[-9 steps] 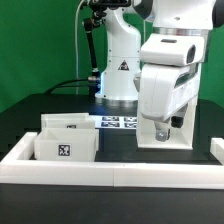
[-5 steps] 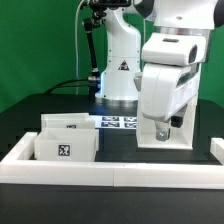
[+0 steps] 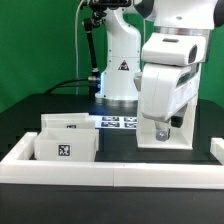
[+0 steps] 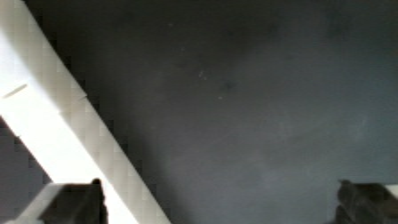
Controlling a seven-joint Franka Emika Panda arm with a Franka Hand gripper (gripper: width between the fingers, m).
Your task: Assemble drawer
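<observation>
Two small white trays (image 3: 66,141), each with a black-and-white tag, stand one behind the other at the exterior view's left. The white casing (image 3: 186,138) stands at the exterior view's right, mostly hidden behind my white hand. My gripper (image 3: 165,128) hangs low in front of it. In the wrist view the gripper (image 4: 221,205) is open wide and empty. One dark fingertip (image 4: 73,204) shows at each side, with bare black table (image 4: 231,100) between them. A white edge (image 4: 61,120) runs slantwise past one fingertip; I cannot tell which part it belongs to.
The marker board (image 3: 120,122) lies flat behind the trays, near the robot's base (image 3: 118,70). A long low white wall (image 3: 110,177) edges the table's front and runs back along both sides.
</observation>
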